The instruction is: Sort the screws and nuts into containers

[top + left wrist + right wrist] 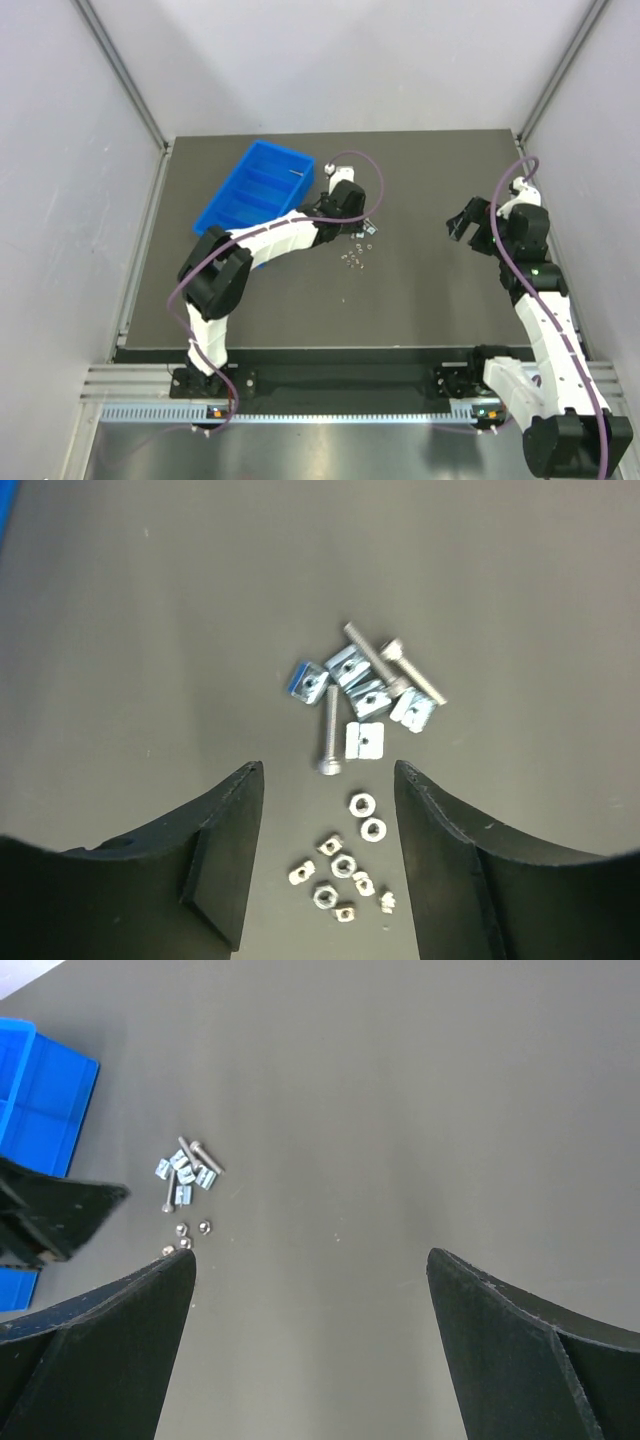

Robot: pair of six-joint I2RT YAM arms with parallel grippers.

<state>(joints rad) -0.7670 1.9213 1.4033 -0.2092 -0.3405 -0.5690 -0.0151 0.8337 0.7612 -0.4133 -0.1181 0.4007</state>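
Spread left tool (328, 780) flanks the nuts (343, 865); screws (330, 725) lie just beyond its tips.

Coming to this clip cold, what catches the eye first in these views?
The bright blue tray at the far left stands out against the dark table. Just to its right lies a small heap of silver screws and nuts, with the left gripper open directly above them. The right gripper hangs open off to the right, well away from the heap.
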